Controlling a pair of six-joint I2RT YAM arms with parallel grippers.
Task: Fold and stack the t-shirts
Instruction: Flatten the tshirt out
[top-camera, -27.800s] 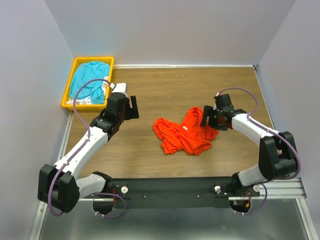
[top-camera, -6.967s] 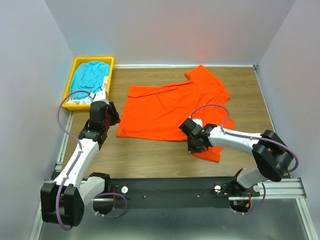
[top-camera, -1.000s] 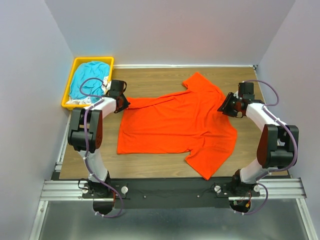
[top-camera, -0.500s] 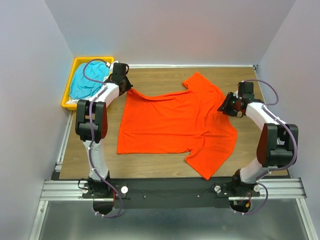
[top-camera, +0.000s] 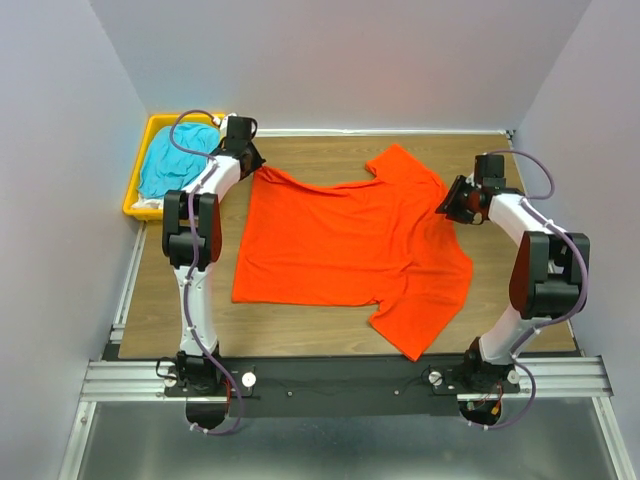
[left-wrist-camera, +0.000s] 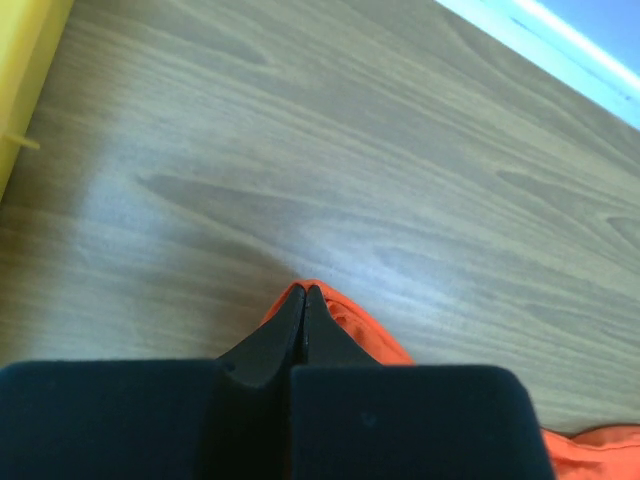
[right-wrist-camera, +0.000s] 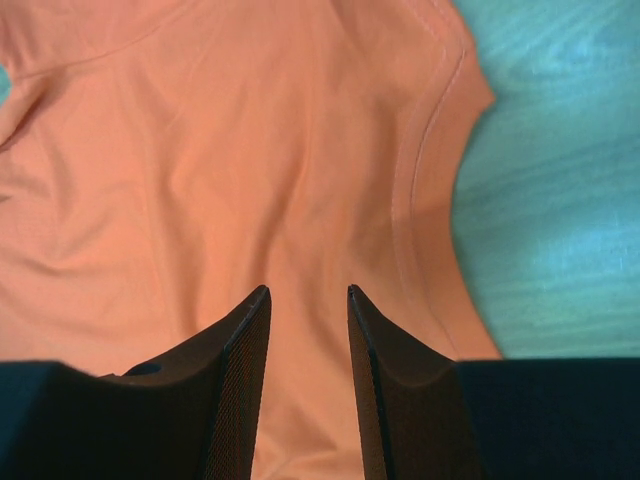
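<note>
A bright orange-red t-shirt (top-camera: 350, 240) lies spread out over the middle of the wooden table. My left gripper (top-camera: 252, 166) is at its far left corner, next to the bin. In the left wrist view the left gripper (left-wrist-camera: 303, 290) is shut, with a fold of the orange cloth (left-wrist-camera: 368, 338) pinched at its tips. My right gripper (top-camera: 453, 206) is at the shirt's right edge. The right wrist view shows the right gripper (right-wrist-camera: 307, 292) open just over flat orange fabric (right-wrist-camera: 200, 150), nothing between the fingers. A teal-blue t-shirt (top-camera: 170, 160) lies bunched in the bin over some white fabric (top-camera: 150, 203).
The yellow bin (top-camera: 135, 178) stands at the far left corner of the table, and its wall (left-wrist-camera: 25, 60) shows at the left edge of the left wrist view. Grey walls close the table on three sides. Bare wood (top-camera: 500, 290) shows right of the shirt.
My left gripper has moved towards the back of the table beside the bin, dragging the shirt's corner with it and stretching that edge. The right gripper has moved towards the back right.
</note>
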